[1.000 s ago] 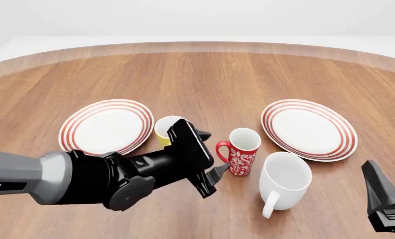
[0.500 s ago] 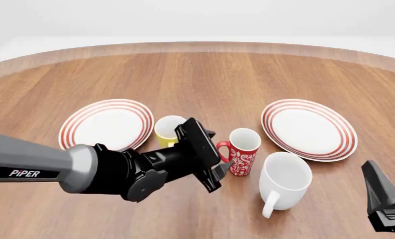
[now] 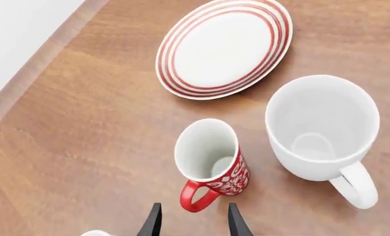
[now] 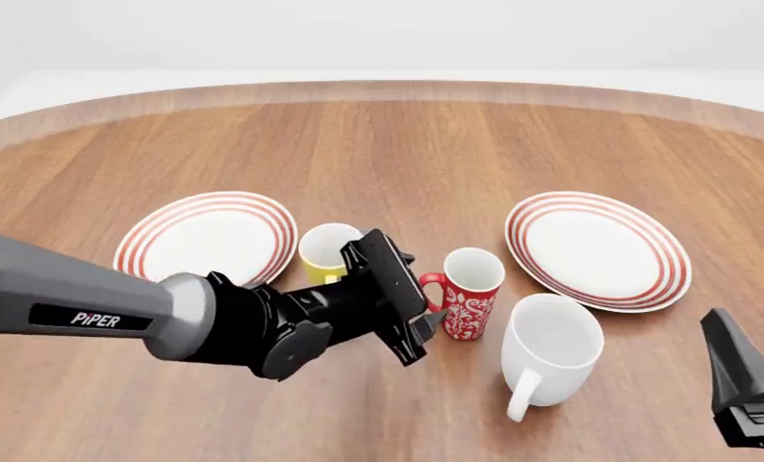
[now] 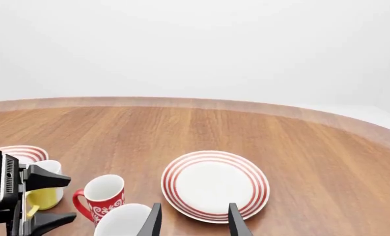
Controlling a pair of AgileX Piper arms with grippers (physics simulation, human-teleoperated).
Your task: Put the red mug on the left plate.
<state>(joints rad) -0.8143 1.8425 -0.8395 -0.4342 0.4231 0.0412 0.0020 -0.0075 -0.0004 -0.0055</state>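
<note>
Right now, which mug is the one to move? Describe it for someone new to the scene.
On the wooden table, look between the two red-ringed plates. Three mugs stand there; the red mug is the middle one, by the left gripper. It is slim with a white floral pattern, unlike the yellow mug and the bigger white mug.

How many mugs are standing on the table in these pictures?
3. The yellow mug stands beside the left plate, partly behind the left gripper. The red mug is in the middle. The white mug is nearest the camera.

Both hands (image 3: 189,223) (image 5: 189,220) open, empty.
</note>
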